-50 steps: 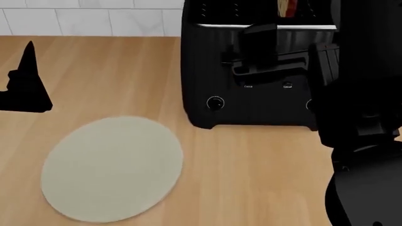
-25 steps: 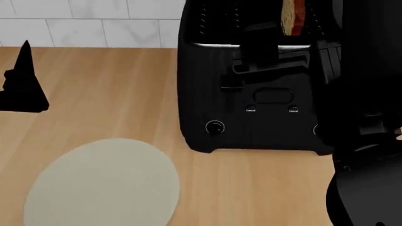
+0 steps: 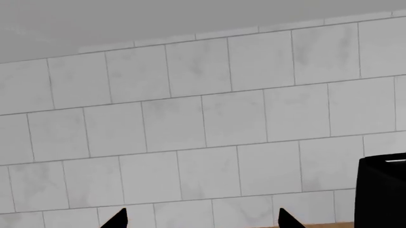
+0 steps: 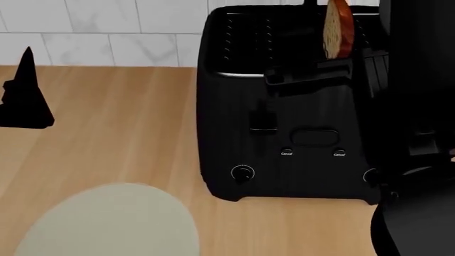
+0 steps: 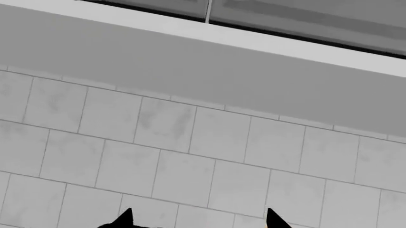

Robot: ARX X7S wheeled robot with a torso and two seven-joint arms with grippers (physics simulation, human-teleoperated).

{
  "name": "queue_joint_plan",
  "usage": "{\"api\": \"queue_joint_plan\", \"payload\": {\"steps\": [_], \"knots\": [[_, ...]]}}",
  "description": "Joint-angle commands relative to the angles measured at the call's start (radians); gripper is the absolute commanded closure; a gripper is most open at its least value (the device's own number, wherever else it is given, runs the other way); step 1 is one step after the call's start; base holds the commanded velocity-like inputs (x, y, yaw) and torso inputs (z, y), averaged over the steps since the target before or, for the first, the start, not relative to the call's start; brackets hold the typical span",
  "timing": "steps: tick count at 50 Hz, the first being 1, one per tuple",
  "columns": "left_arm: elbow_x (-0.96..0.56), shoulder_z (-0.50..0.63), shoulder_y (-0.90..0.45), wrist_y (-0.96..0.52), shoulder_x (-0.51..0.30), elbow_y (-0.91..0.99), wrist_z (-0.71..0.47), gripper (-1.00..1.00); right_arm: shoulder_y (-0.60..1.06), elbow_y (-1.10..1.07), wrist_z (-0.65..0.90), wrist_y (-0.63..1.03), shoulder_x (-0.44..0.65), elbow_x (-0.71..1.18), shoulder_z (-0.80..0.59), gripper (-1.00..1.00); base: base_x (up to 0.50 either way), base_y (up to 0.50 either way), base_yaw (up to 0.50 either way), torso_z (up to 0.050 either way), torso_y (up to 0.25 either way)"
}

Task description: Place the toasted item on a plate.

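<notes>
Head view: the toasted item (image 4: 336, 29) stands upright in the black toaster (image 4: 284, 122), the plate (image 4: 106, 221) lying well apart on the wooden counter (image 4: 121, 133). Right gripper (image 5: 197, 219) and left gripper (image 3: 201, 219) show tips spread wide, holding nothing, facing the tiled wall (image 3: 203, 128).

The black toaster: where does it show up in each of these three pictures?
Head view: the black toaster fills the upper middle and right, with the toast slice sticking up from its top.
Left wrist view: only a corner of the toaster shows at the lower right edge.
Right wrist view: only a sliver of its top shows at the bottom edge, left of centre.
Shared landmark: the white tiled wall appears in all three.
</notes>
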Motion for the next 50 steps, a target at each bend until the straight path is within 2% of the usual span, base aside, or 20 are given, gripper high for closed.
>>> {"api": "queue_joint_plan", "payload": {"steps": [1, 15, 26, 37, 43, 50], "knots": [[-0.006, -0.004, 0.005, -0.002, -0.005, 0.007, -0.003, -1.0, 0.003, -0.004, 0.006, 0.006, 0.002, 0.007, 0.002, -1.0, 0.16, 0.0, 0.0, 0.0, 0.0], [-0.005, 0.003, 0.002, 0.004, -0.005, 0.003, -0.008, -1.0, 0.015, -0.004, 0.009, 0.027, 0.013, 0.016, -0.013, -1.0, 0.16, 0.0, 0.0, 0.0, 0.0], [-0.005, 0.001, 0.013, 0.016, -0.003, 0.002, -0.014, -1.0, 0.109, 0.022, 0.054, 0.198, 0.009, 0.03, -0.025, -1.0, 0.01, 0.0, 0.0, 0.0, 0.0], [-0.013, -0.006, 0.033, 0.019, -0.005, 0.012, -0.017, -1.0, 0.165, 0.11, 0.116, 0.328, -0.054, 0.042, 0.063, -1.0, 0.0, 0.0, 0.0, 0.0, 0.0], [-0.015, -0.01, 0.038, 0.018, -0.009, 0.016, -0.019, -1.0, 0.221, 0.226, 0.232, 0.343, -0.051, 0.195, 0.083, -1.0, 0.0, 0.0, 0.0, 0.0, 0.0], [-0.017, -0.013, 0.05, 0.022, -0.013, 0.018, -0.02, -1.0, 0.243, 0.306, 0.292, 0.331, -0.068, 0.302, 0.124, -1.0, 0.0, 0.0, 0.0, 0.0, 0.0]]}}
